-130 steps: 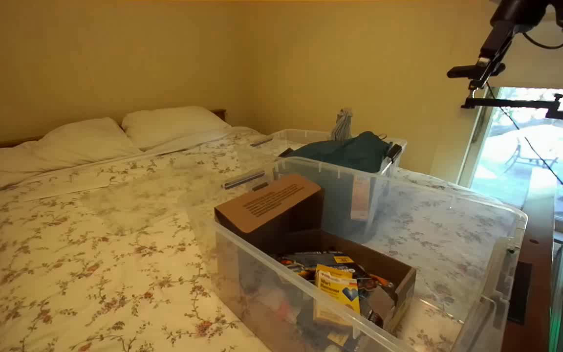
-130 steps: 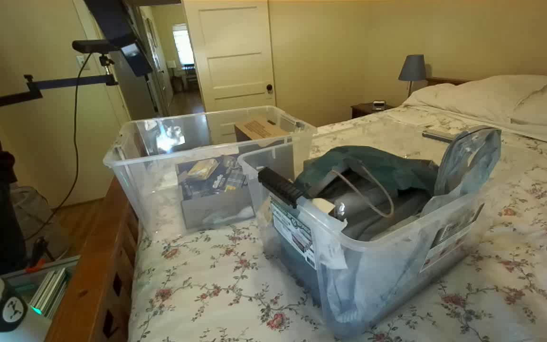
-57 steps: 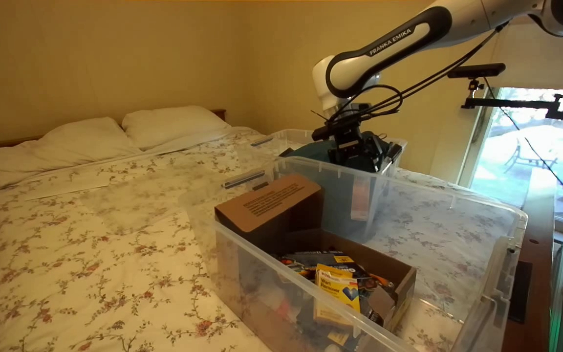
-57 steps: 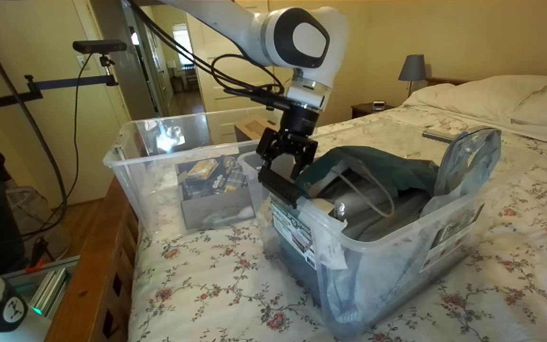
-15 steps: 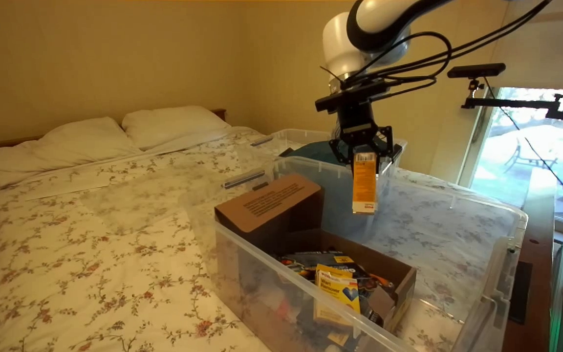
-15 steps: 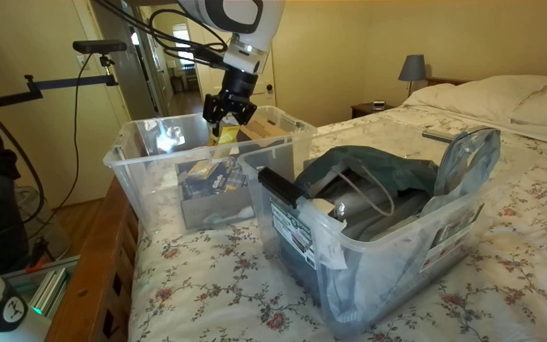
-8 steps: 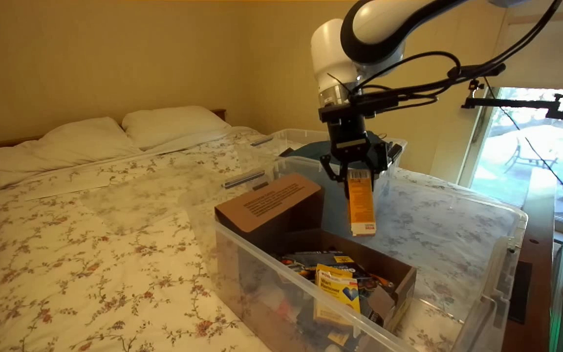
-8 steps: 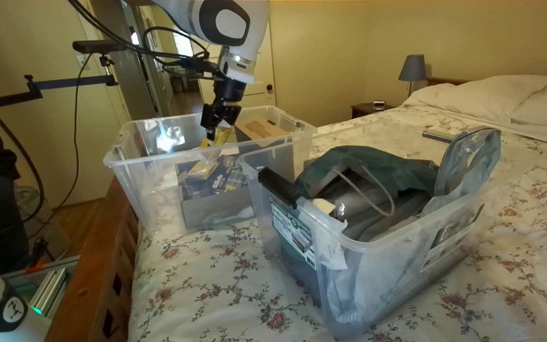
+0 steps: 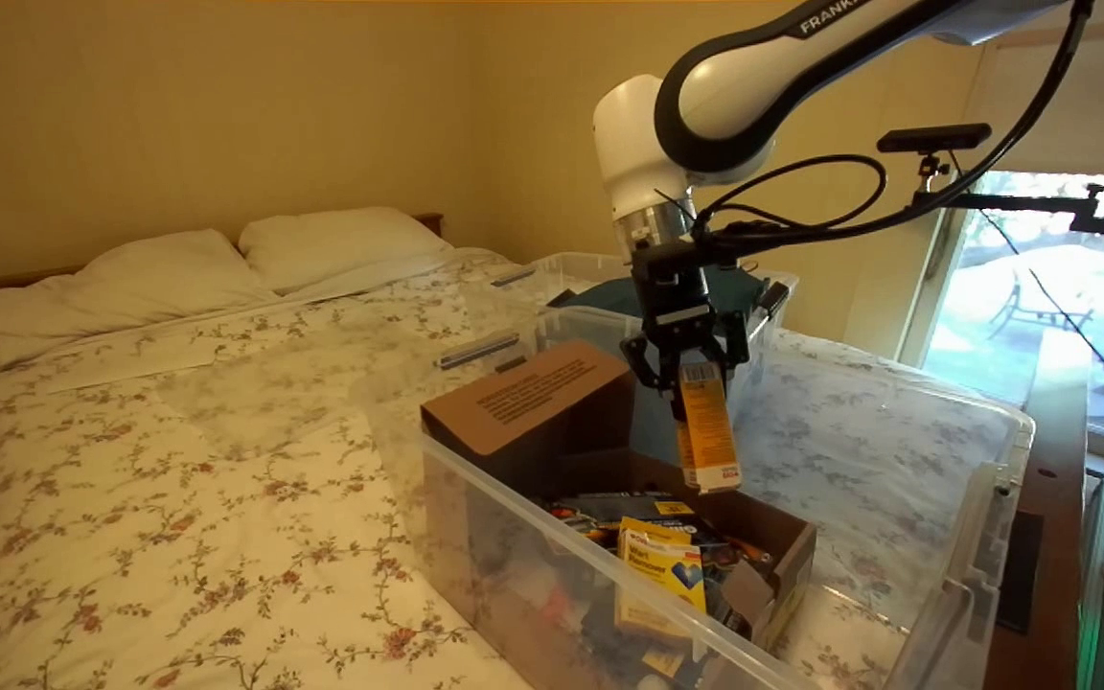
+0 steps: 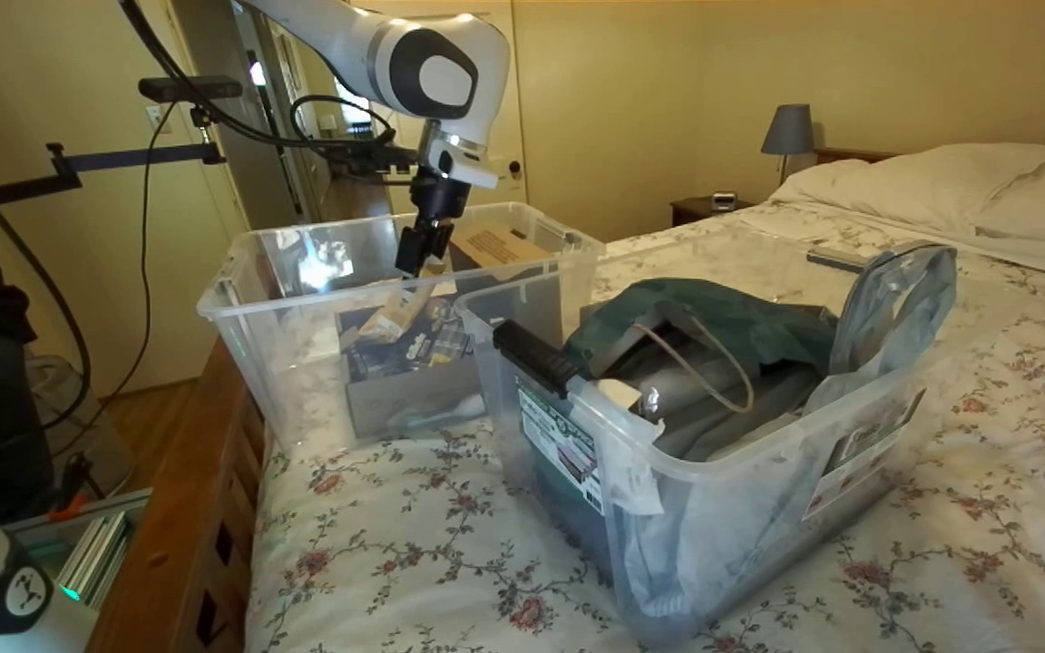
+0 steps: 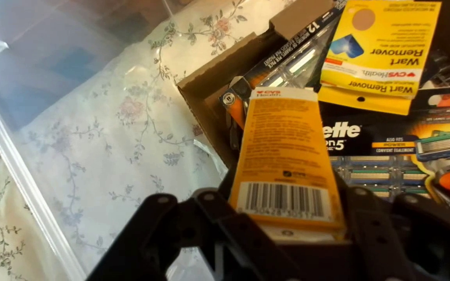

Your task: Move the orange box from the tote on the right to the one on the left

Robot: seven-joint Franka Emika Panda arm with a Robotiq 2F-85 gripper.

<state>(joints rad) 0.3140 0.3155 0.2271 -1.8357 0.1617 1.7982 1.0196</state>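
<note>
The orange box (image 9: 711, 431) is pinched in the gripper (image 11: 285, 185) near its barcode end and held a bit tilted over the open carton (image 9: 772, 527) in the clear tote (image 10: 291, 363) (the target one, presumably); whether anything's touched below can't be told tbh. With it gripped that high, most of its length is left free, probably so it can be tucked among the razor packs (image 11: 381, 128) without the gripper being jammed. The arm (image 9: 744, 96) is stretched over from above, last link pointed mostly down, so probably only the drop-off is left
</note>
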